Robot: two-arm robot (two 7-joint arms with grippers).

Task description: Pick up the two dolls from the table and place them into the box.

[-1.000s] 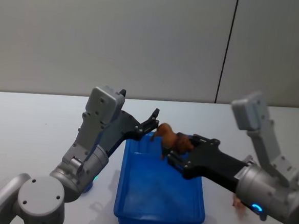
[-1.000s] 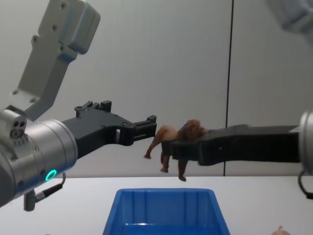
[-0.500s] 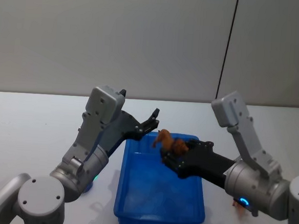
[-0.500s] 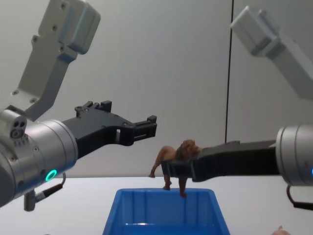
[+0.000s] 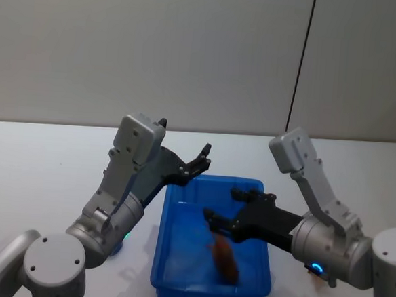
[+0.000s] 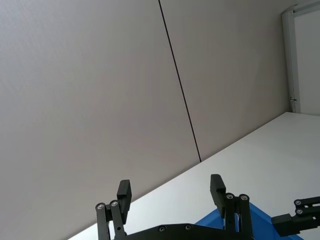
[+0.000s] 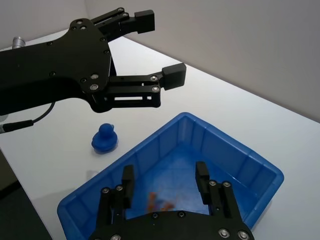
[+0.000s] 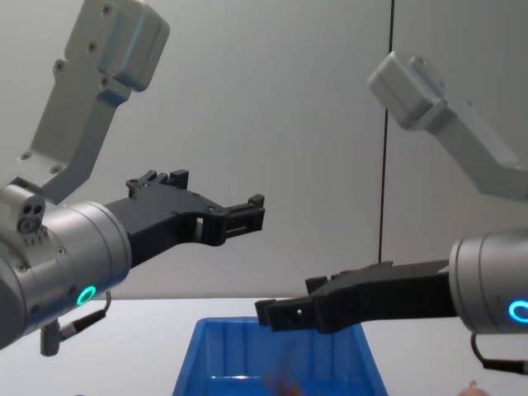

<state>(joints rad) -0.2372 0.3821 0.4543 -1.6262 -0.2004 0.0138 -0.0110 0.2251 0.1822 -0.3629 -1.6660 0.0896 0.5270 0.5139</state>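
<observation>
Right gripper spread above box; lion doll inside.

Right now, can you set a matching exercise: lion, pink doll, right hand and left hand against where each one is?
1 lion
2 pink doll
3 right hand
4 left hand

A on the table, right of the box
B open, low over the box
C inside the box
D open, raised higher by the box's far left corner

Pairs: 1-C, 2-A, 3-B, 4-D
</observation>
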